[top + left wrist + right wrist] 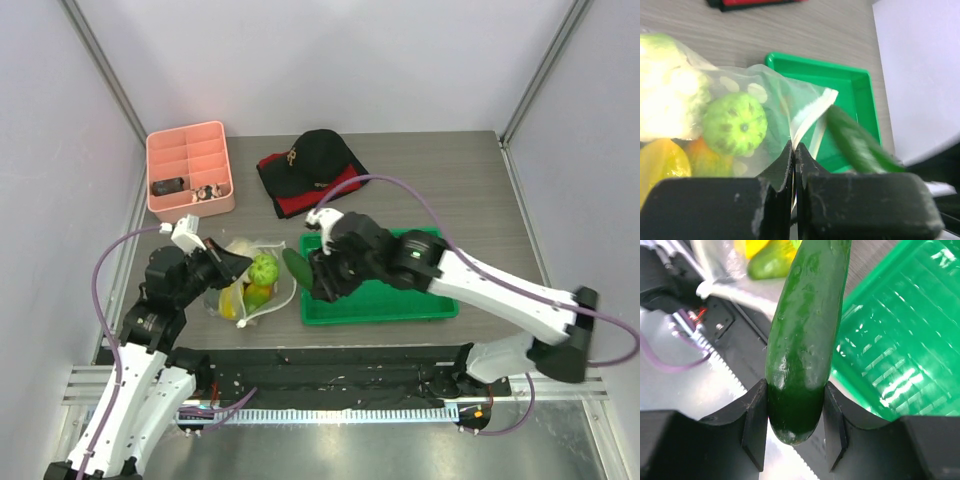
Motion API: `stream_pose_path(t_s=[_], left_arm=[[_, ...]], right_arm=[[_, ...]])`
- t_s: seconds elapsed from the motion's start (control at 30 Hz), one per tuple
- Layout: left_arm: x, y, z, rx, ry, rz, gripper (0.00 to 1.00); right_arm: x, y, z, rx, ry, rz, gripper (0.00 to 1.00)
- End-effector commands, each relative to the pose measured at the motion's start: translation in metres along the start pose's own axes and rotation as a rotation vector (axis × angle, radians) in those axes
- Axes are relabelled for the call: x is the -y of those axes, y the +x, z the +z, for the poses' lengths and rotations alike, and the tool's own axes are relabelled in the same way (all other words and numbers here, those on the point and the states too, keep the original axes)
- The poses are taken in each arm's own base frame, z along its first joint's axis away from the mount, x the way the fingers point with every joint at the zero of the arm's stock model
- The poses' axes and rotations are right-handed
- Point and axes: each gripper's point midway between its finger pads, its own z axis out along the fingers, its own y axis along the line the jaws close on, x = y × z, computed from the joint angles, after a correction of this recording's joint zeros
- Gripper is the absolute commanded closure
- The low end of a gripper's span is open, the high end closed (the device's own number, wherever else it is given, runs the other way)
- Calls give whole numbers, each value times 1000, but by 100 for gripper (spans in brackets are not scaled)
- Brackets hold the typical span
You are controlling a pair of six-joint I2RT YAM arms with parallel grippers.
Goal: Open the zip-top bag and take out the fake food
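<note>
Right wrist view: low in the frame, the right fingers (756, 425) clamp the dark cucumber (805, 340), its far tip cut off at the top edge. The green tray (900, 340) lies beyond, at right. Left wrist view: the left fingers (715, 210) pinch the edge of the zip-top bag (775, 115) at bottom centre. The bag is held up over the table (790, 35). A round green toy (734, 124) shows through it; the pieces at left are blurred and washed out.

White arms (500, 290), purple cables (400, 185), both hands (240, 266) (308, 278) black.
</note>
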Motion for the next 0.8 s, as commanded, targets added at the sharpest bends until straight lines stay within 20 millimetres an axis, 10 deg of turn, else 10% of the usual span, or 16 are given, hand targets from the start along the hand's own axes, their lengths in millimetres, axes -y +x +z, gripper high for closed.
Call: stream_pose_path(t_s=[0.0, 0.27, 0.5, 0.77], left_arm=[[5, -28, -9, 101, -34, 44, 100], [17, -24, -5, 65, 26, 18, 100], [26, -25, -8, 67, 61, 3, 100], [29, -21, -7, 45, 83, -9, 100]], right_arm=[[8, 6, -50, 107, 6, 48, 99], [110, 17, -35, 191, 267, 235, 99], [117, 18, 37, 174, 142, 281, 99], [111, 35, 66, 196, 58, 389, 99]])
